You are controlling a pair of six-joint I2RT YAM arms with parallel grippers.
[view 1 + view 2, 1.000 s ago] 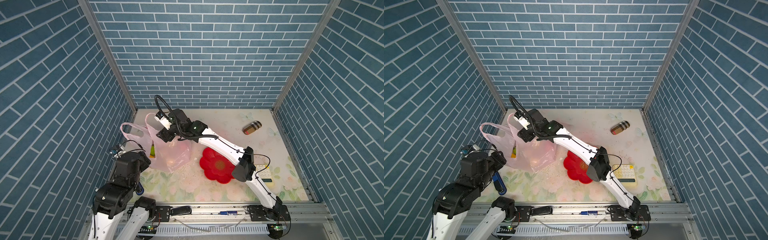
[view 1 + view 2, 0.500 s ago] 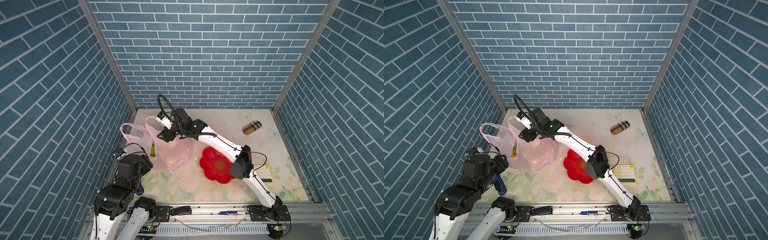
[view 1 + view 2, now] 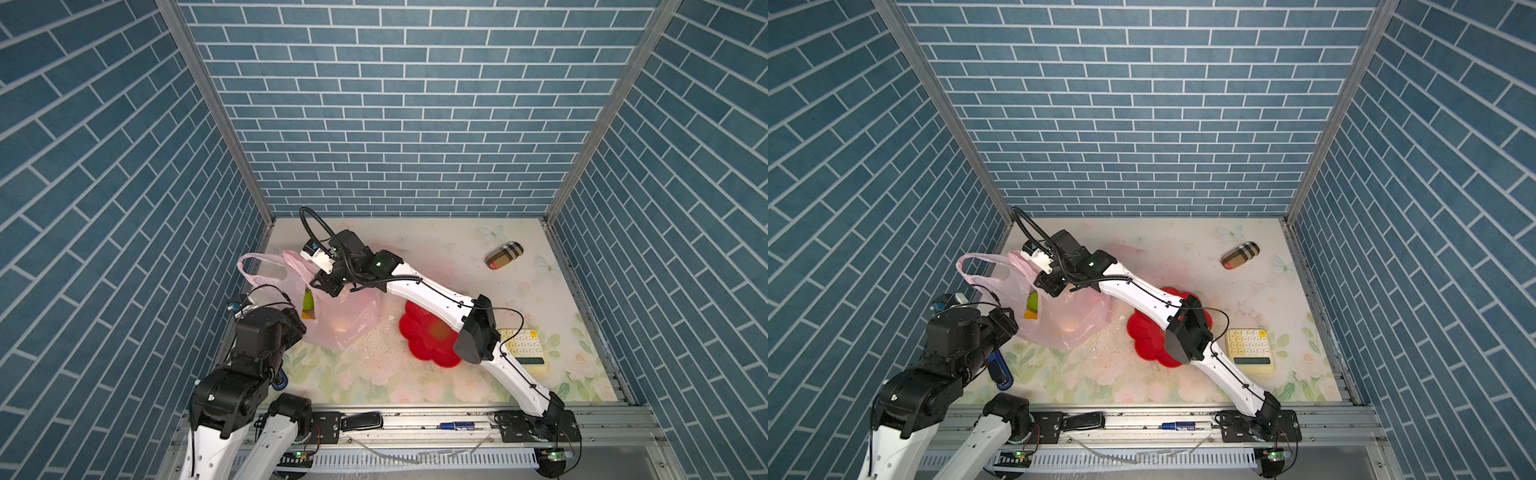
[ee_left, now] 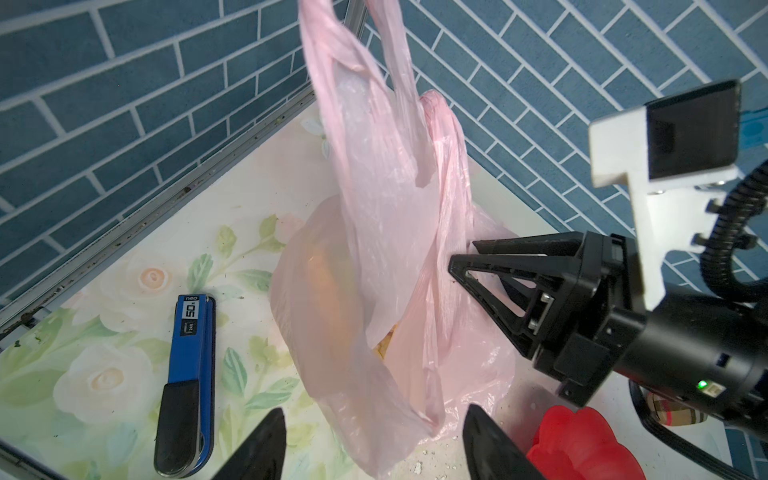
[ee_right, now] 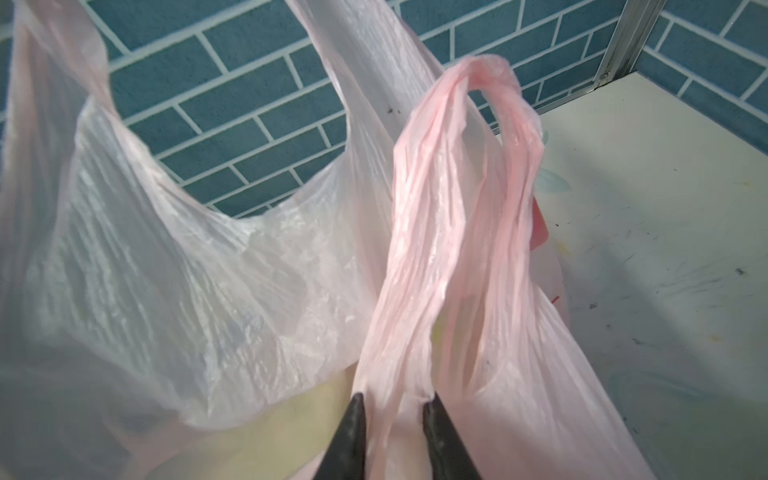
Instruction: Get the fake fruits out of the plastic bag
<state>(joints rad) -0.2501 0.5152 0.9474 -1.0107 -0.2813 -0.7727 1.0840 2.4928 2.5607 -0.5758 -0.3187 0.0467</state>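
The thin, crinkly, translucent pale-pink plastic bag [image 3: 347, 318] is slumping on the left side of the floral-printed worktop [image 3: 415, 374], near the glossy red flower-shaped dish [image 3: 424, 338], and the fake fruits [image 3: 308, 303] are lying inside it, green and yellow shapes showing at the mouth. The right hand [image 5: 392, 402] is pinching the gathered film at the root of one loop handle; the left hand [image 4: 373, 415] is hovering wide apart by the bag's lower side, holding nothing. Seemingly the mouth is being opened; next, the slippery film needs lifting clear so the free hand can reach a fruit
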